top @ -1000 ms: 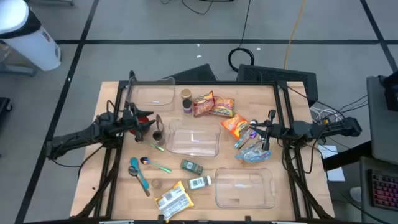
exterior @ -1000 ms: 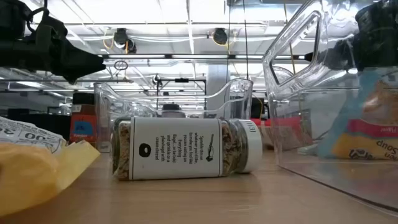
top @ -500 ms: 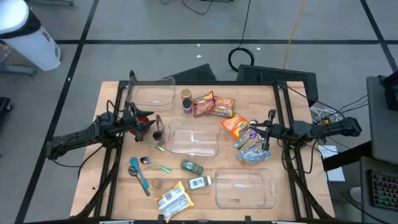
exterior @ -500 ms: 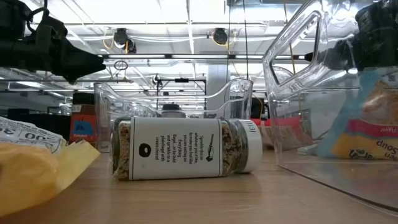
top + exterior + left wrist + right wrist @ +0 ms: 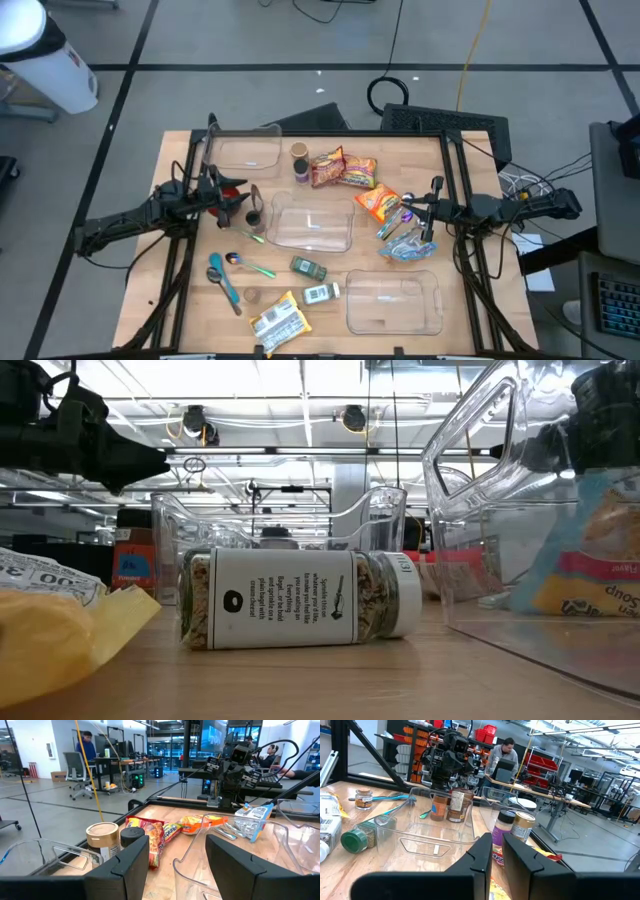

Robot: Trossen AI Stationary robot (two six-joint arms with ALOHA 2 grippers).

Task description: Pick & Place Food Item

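We look down on a light wooden bench (image 5: 190, 300) with two dark arms reaching in from either side. The right end effector (image 5: 428, 240) hangs over the right-hand part of the bench with its fingers nearly pressed together, holding nothing, with a blue and silver foil food packet (image 5: 405, 245) lying on the bench below it. The packet's long axis seems to run from the end effector toward the bench centre. We judge the coming move to turn on one relation: the empty clear plastic tub with rounded corners (image 5: 394, 303) lies just toward the front edge from the packet, much nearer this arm than the other. A second clear plastic tub (image 5: 311, 227) sits at the centre, apparently empty, and a third clear tub (image 5: 240, 152) stands at the back left, also empty as far as we can tell. The left end effector (image 5: 228, 195) waits over the left side, fingers spread partway; it holds nothing.
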